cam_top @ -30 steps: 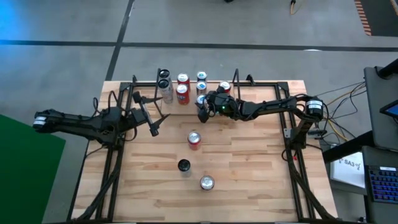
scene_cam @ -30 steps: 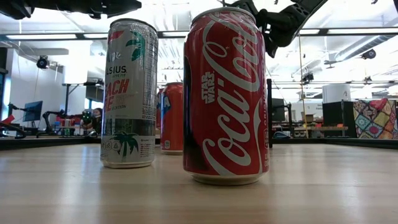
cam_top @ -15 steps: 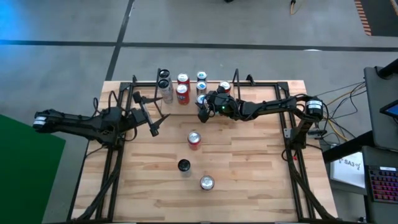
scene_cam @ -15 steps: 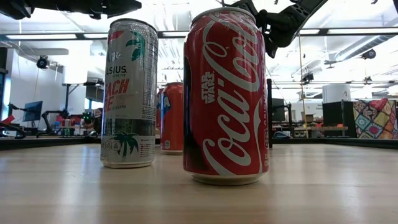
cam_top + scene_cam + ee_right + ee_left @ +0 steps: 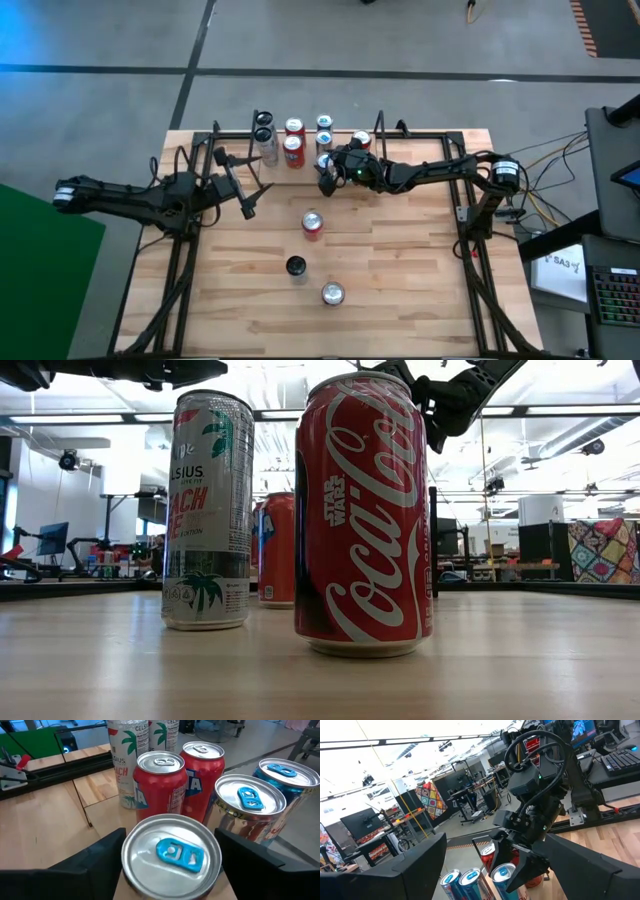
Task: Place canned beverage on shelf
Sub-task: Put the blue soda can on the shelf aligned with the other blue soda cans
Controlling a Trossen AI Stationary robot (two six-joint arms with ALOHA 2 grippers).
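The shelf (image 5: 379, 124) stands at the table's far middle and holds several cans in short rows. The nearest can of the blue-tab row, silver-topped (image 5: 171, 851), stands upright at the shelf's front (image 5: 323, 160). My right gripper (image 5: 170, 832) reaches in level from the table's right (image 5: 324, 174). It is open, with one finger close on each side of this can's top. My left gripper (image 5: 250, 204) hovers open above the table's left half and holds nothing.
A red cola can (image 5: 313, 223), a black-topped can (image 5: 296, 265) and a silver-topped can (image 5: 332, 293) stand loose on the wooden table nearer the front. Red cans (image 5: 161, 785) and tall white cans (image 5: 125, 750) fill the shelf beside the gripper. Black side frames (image 5: 470, 210) line both table edges.
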